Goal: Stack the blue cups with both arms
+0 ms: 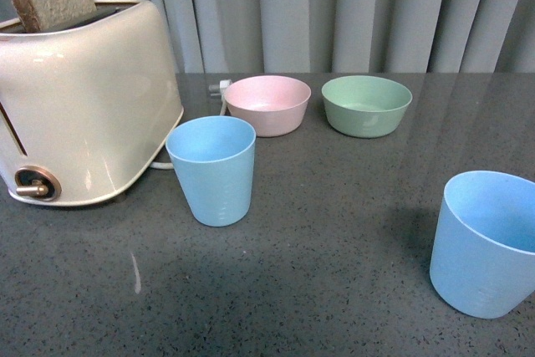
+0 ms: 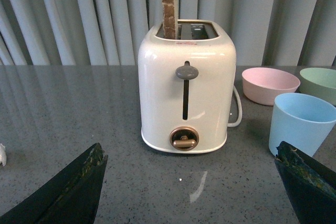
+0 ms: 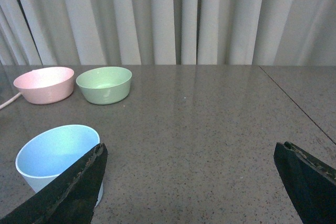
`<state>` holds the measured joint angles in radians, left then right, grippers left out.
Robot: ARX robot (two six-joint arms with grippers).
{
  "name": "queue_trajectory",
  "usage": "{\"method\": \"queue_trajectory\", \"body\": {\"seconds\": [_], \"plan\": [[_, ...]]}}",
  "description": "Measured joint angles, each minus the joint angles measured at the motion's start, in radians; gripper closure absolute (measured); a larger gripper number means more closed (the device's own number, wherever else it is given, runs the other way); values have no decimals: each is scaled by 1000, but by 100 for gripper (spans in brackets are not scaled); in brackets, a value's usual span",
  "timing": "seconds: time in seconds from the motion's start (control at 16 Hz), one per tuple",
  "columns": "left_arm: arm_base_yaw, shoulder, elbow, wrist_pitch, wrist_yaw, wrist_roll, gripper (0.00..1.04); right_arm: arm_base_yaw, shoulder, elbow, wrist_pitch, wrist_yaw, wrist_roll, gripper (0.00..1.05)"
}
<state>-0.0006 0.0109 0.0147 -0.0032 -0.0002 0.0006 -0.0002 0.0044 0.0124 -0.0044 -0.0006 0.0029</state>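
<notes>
Two light blue cups stand upright and apart on the dark table. One blue cup [image 1: 212, 169] is beside the toaster, near the middle; the other blue cup [image 1: 490, 242] is at the front right. Neither arm shows in the front view. My left gripper [image 2: 191, 182] is open, facing the toaster, with the first cup [image 2: 300, 123] just beyond one of its fingers [image 2: 307, 182]. My right gripper [image 3: 191, 182] is open over bare table, and the second cup [image 3: 55, 153] sits partly behind one of its fingers [image 3: 71, 190].
A cream toaster [image 1: 84, 106] with a slice of bread in its slot stands at the left, its cord trailing behind. A pink bowl [image 1: 267, 103] and a green bowl [image 1: 366, 104] sit at the back. Grey curtains hang behind the table.
</notes>
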Motion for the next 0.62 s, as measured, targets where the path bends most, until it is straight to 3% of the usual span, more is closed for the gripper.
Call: {"method": "queue_trajectory", "body": {"seconds": [0.62], "plan": [[0,0,0,0,0,0,7,0,0,0,0,0,0,7]]}}
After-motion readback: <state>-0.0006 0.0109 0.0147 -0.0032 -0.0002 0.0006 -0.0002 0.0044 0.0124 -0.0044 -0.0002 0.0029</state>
